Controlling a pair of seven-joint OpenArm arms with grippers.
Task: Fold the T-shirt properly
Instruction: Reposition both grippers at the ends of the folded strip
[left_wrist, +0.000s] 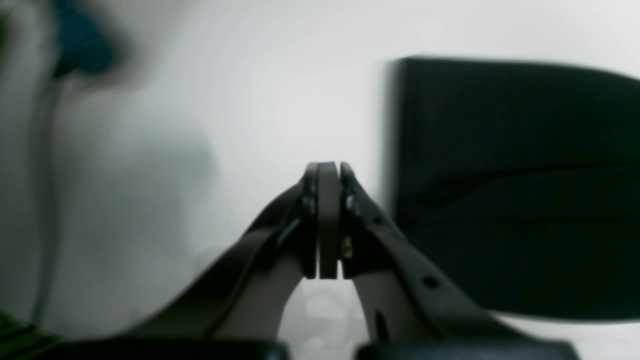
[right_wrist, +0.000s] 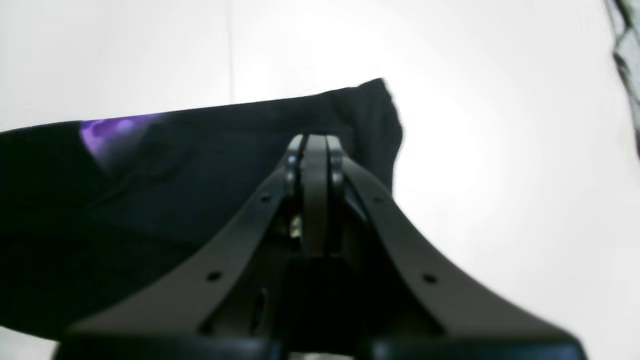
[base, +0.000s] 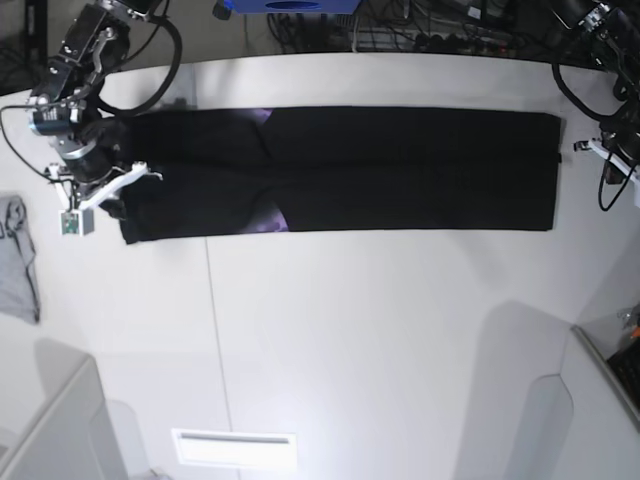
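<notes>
T-shirt: the black T-shirt (base: 400, 190) lay on the white table (base: 350, 330), in a long, low strip before the two arms.
Long axis: it ran side to side, from the right arm's side across to the left arm's.
Pointing: I couldn't tell which end was the collar; purple print (base: 267, 221) peeped out in two spots nearer the right arm's end.
Folds done: the shirt looked doubled lengthwise, sides brought in towards a seam along the middle, fairly straight at the left arm's end, a bit uneven at the other.
Folds left: by my guess, closing the strip along that seam, then folding it end over end into a compact bundle.
Right pincer: the right gripper (right_wrist: 315, 142) had its tips pressed together over the shirt's end, pinching nothing; touching or not, I couldn't tell.
Left pincer: the left gripper (left_wrist: 328, 170) was pressed together too, empty, just beyond the opposite end.
Grey cloth: a small grey garment (base: 16, 265) lay apart, past the right arm's end.
</notes>
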